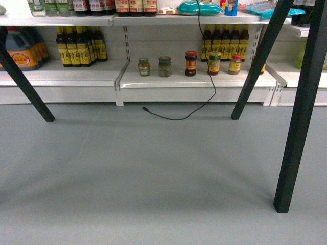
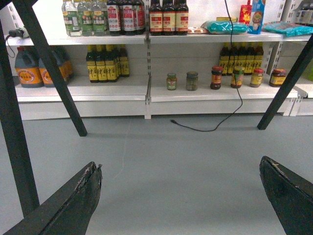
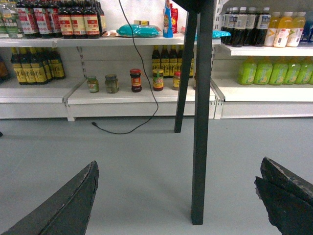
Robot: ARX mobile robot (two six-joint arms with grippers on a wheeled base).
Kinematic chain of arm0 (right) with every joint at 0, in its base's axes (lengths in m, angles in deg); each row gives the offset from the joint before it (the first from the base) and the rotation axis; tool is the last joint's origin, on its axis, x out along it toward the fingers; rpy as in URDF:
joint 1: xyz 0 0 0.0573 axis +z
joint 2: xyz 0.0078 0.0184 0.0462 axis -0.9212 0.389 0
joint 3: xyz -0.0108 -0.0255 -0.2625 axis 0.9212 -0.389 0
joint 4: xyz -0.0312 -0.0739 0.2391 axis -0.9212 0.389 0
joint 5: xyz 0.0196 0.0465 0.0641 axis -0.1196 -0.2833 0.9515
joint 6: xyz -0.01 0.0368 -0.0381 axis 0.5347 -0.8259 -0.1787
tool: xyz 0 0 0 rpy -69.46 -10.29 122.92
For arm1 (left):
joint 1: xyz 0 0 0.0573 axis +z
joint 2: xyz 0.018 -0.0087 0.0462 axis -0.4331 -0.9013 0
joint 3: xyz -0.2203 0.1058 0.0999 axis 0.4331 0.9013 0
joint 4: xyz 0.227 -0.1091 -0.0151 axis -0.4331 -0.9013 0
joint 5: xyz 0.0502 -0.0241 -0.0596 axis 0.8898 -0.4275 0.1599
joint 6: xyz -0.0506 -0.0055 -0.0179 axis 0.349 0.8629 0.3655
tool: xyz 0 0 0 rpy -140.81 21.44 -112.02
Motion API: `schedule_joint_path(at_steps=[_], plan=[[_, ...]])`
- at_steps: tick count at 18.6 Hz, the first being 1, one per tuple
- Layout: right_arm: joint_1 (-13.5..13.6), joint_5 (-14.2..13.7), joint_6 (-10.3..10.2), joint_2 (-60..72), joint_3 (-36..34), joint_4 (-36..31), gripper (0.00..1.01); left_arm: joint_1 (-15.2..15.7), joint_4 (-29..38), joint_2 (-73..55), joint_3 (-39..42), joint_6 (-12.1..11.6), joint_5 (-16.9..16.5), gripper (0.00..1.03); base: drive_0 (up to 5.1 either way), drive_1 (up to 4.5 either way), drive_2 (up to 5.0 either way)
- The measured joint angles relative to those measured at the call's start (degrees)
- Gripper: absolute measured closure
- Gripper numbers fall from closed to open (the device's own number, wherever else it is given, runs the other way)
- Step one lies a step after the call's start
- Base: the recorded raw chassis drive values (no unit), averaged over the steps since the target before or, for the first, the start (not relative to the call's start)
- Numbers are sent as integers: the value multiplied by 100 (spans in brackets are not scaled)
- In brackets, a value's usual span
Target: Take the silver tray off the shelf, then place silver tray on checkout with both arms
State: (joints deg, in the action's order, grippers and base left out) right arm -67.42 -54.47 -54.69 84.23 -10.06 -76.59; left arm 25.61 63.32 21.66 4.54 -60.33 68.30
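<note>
The silver tray is out of view in all three views. The shelf [image 1: 194,79] runs along the back, a low white board with jars and bottles on it, also seen as the shelf [image 2: 215,90] and the shelf [image 3: 137,95]. Of the checkout only slim black legs [image 1: 301,112] show; its top is out of view. My left gripper [image 2: 181,164] hangs open over bare grey floor, its black fingers [image 2: 73,205] far apart. My right gripper [image 3: 179,163] is open too, with a black leg [image 3: 201,122] standing on the floor beyond its fingers. Neither gripper appears in the head view.
A black cable [image 1: 204,97] drops from the upper shelf and trails across the grey floor [image 1: 153,173]. Slanting black legs [image 1: 25,87] stand left and right. Small jars [image 1: 164,66] and dark bottles [image 1: 82,46] fill the shelf boards; green drink bottles [image 3: 269,71] stand at far right.
</note>
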Motion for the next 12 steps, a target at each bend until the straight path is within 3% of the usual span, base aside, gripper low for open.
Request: schedule_joint_path(at_steps=[12], plan=[[0,0,0,0,0,0,3,0,0,0,0,0,0,5,0,0,0]])
